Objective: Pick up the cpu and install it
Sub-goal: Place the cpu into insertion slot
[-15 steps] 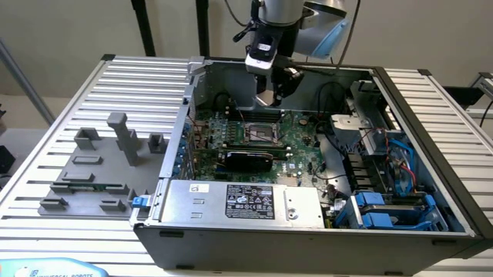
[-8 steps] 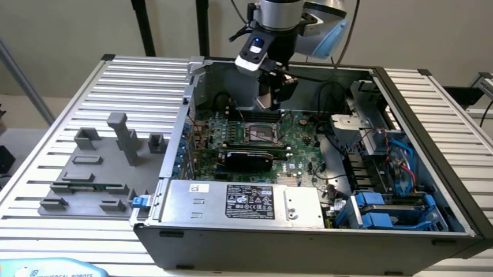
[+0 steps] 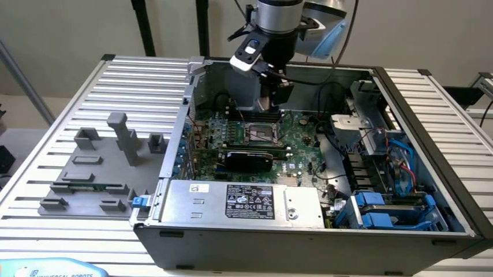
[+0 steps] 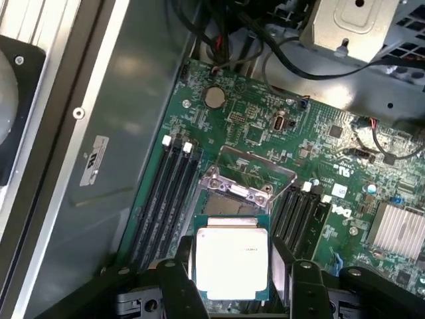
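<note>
The cpu (image 4: 230, 263), a flat square chip with a silver-white top and a thin green edge, sits level between my gripper's (image 4: 232, 269) two dark fingers (image 4: 183, 269), which are shut on its opposite sides. It hangs just above the motherboard's open socket (image 4: 232, 203), whose metal load frame (image 4: 252, 171) is swung up. In the exterior view my gripper (image 3: 271, 105) reaches down into the open computer case (image 3: 308, 239), directly above the socket (image 3: 260, 134) on the green motherboard.
Black memory slots (image 4: 169, 193) flank the socket on both sides. A finned heatsink (image 4: 398, 229), cables and a drive cage (image 3: 393, 202) crowd the exterior view's right. The power supply (image 3: 246, 202) lies in front. Grey fixture blocks (image 3: 100, 167) stand on the slatted table.
</note>
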`<state>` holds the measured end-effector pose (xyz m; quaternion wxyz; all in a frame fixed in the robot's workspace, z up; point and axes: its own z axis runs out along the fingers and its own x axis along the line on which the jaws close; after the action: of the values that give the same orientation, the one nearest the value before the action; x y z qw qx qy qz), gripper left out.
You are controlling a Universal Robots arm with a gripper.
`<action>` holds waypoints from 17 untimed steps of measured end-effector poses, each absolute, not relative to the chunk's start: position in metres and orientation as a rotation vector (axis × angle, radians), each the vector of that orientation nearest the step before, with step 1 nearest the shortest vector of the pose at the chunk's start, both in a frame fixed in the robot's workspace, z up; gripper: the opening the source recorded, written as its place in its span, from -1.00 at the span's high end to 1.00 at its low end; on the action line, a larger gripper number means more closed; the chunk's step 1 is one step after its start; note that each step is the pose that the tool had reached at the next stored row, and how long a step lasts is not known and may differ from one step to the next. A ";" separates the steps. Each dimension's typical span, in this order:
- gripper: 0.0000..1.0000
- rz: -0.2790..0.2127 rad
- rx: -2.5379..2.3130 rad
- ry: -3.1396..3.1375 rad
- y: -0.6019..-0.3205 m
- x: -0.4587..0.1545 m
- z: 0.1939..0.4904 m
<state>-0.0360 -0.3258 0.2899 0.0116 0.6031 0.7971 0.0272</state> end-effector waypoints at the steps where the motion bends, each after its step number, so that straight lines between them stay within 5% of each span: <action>1: -0.09 0.084 1.903 2.468 -0.326 -0.036 0.289; 17: -0.09 0.069 2.218 2.189 -0.326 -0.036 0.279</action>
<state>-0.0360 -0.3258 0.2793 0.0121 0.7115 0.7023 0.0223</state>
